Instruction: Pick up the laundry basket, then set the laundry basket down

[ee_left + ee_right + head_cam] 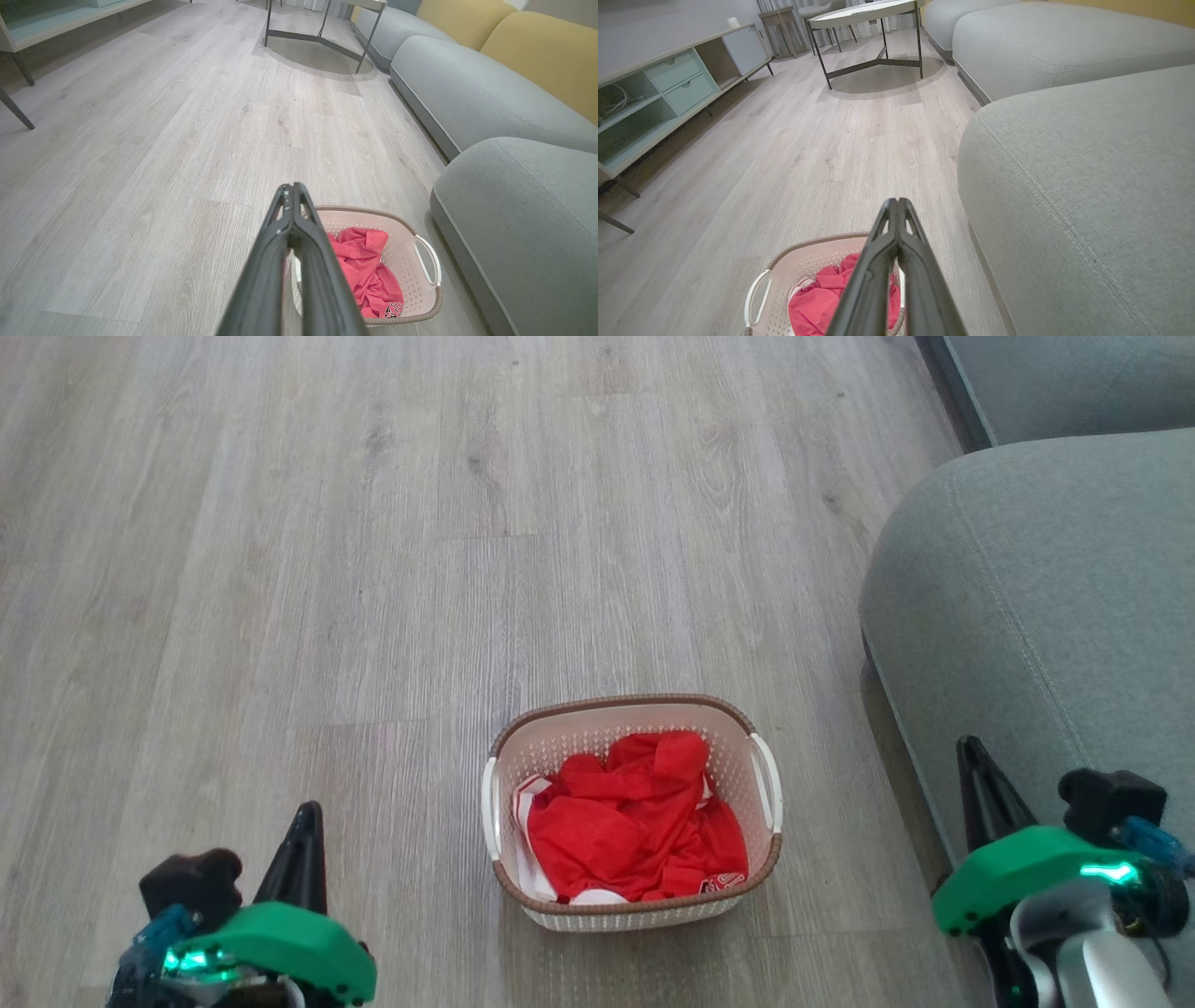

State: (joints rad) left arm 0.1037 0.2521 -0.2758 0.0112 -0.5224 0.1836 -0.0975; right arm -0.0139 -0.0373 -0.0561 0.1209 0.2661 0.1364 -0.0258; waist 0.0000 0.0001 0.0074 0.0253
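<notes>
The pale wood-plank floor (pixel 373 569) carries the laundry basket (pixel 635 917), upright beside the grey sofa (pixel 1027 616). Farther off stand a round table (pixel 878 9) and a low cabinet (pixel 668 93).

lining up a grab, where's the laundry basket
In the head view the laundry basket sits on the wood floor, low centre, between the left gripper and right gripper, grey sofa to its right.

Head cam up high, tilted steeply down at wood floor (pixel 373 569). Both wrist cams lower, facing forward across room (way shallower angle), one either side of laundry basket (pixel 644 917). All three share basket, grey sofa (pixel 1027 616), floor between.
</notes>
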